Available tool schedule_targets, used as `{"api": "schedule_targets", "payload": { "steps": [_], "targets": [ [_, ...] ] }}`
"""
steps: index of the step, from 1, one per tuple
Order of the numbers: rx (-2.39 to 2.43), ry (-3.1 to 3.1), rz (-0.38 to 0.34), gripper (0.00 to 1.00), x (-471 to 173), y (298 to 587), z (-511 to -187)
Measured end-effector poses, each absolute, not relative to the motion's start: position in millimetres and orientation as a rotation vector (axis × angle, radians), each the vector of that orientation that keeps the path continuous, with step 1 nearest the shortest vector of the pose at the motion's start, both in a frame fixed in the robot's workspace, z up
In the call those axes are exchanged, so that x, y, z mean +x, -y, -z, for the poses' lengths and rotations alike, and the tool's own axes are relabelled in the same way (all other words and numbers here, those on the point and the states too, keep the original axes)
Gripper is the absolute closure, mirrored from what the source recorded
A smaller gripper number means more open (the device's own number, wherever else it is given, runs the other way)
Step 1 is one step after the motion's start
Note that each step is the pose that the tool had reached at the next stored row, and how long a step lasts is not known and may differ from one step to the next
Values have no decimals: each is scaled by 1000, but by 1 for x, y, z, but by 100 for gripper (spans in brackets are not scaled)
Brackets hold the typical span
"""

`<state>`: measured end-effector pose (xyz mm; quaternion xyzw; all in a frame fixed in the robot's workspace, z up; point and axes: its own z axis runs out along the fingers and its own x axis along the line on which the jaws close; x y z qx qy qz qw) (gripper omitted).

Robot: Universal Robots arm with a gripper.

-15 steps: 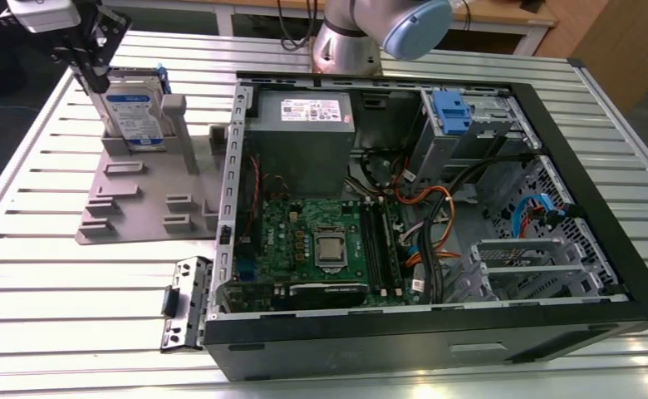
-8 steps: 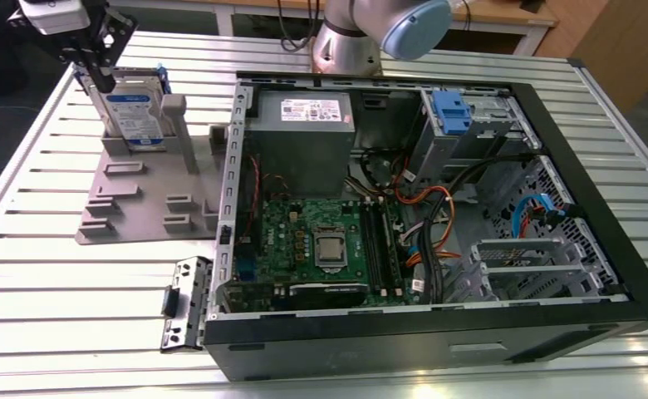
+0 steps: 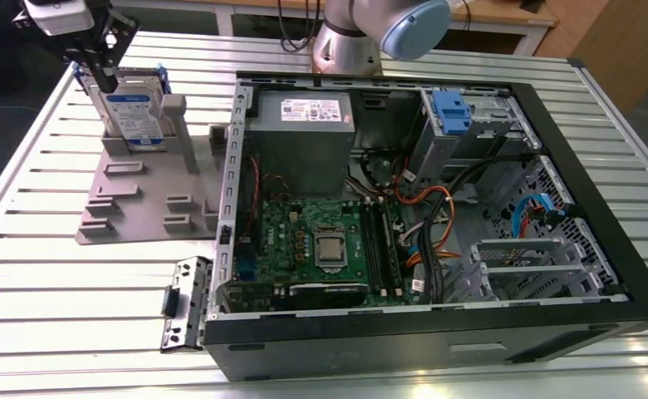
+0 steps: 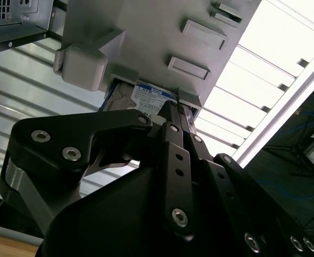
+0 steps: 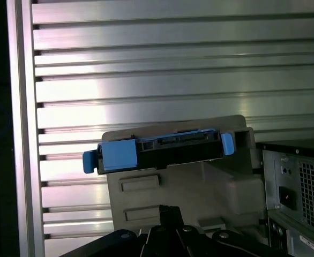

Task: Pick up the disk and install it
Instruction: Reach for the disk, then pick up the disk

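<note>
In the exterior view, the gripper (image 3: 105,76) hung far on the exterior view's left, at the top edge of the disk (image 3: 134,112). The disk stood upright in a grey holder (image 3: 135,199), with bare table (image 3: 25,283) beyond and the computer case (image 3: 590,274) rightward. In both wrist views the gripper pointed at the disk; its opening could not be told.

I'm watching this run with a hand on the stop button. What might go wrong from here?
The disk stands upright in a slot of the grey holder, with the gripper at its top edge; a skewed pull may bind it or drag the holder along. Inside the open case, loose cables lie beside the bay with the blue latch, so the disk may snag there.
</note>
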<state>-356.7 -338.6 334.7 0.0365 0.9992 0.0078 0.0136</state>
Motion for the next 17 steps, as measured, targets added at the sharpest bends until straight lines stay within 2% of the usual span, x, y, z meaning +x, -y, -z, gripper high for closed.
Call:
{"api": "schedule_targets", "payload": {
  "steps": [17],
  "targets": [
    [71, -3114, -25, 90, -357, 338, -335]
  ]
}}
